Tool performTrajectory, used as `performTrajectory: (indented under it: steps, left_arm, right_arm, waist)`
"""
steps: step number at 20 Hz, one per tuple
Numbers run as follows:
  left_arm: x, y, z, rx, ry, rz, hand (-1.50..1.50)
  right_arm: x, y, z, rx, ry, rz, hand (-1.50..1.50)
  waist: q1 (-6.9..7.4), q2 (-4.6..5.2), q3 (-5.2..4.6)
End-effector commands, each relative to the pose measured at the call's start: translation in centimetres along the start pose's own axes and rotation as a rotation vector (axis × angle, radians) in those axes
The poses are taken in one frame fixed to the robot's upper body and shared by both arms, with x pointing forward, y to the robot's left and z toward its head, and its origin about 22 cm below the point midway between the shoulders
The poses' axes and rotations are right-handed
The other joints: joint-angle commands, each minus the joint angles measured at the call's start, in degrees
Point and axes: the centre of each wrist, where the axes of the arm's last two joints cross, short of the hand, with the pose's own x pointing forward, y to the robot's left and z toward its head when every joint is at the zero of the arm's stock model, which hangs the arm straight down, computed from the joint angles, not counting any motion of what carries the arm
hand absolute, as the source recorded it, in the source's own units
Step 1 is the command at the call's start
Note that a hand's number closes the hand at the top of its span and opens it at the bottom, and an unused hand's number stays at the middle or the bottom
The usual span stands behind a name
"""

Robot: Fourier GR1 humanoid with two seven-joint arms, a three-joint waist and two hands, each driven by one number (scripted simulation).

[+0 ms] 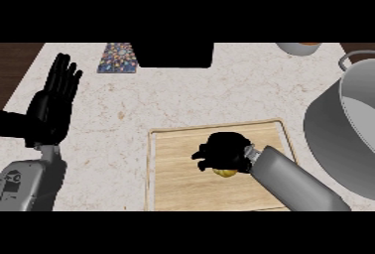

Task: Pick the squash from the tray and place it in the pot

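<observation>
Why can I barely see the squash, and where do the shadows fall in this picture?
In the head view, the right hand curls over the squash, hiding all but a yellow sliver. The same view shows a darker shade on the pot's outer side. The tray is evenly lit; the left hand rests open at the left.

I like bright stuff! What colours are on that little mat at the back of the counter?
The mat has many-coloured dots; head view shows it.

On the worktop (183, 99) there is one wooden tray (176, 178), one yellow squash (225, 172), one grey pot (344, 134), one patterned card (118, 58), one black block (176, 54) and one small bowl (298, 47). Two robot hands show, left robot hand (55, 96) and right robot hand (223, 151).
</observation>
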Motion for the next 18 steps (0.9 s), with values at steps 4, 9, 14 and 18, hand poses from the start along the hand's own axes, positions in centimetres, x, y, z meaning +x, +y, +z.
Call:
performTrajectory:
  steps: [4, 9, 14, 18]
  left_arm:
    - [-0.7, -0.2, 1.4, 0.008, -0.011, -0.001, 0.00]
    - [-1.8, 1.4, 1.4, 0.043, 0.011, -0.019, 0.00]
    - [-1.8, 3.1, 2.3, 0.112, 0.031, -0.034, 0.00]
    - [-1.4, 4.0, 2.0, 0.116, 0.030, -0.039, 0.00]
  right_arm:
    - [2.1, 1.7, -1.9, 0.005, -0.072, -0.001, 1.50]
    - [7.0, 2.1, -0.9, -0.259, 0.066, -0.055, 1.50]
    - [11.9, 5.3, -0.4, -0.522, 0.248, -0.317, 1.50]
    - [16.7, 3.9, 2.1, -0.695, 0.337, -0.390, 1.50]
  waist:
    - [0.03, 0.72, 0.16]
    - [-2.13, 0.13, 0.15]
    - [-6.68, -1.05, 0.34]
    - [-6.60, -0.91, 0.13]
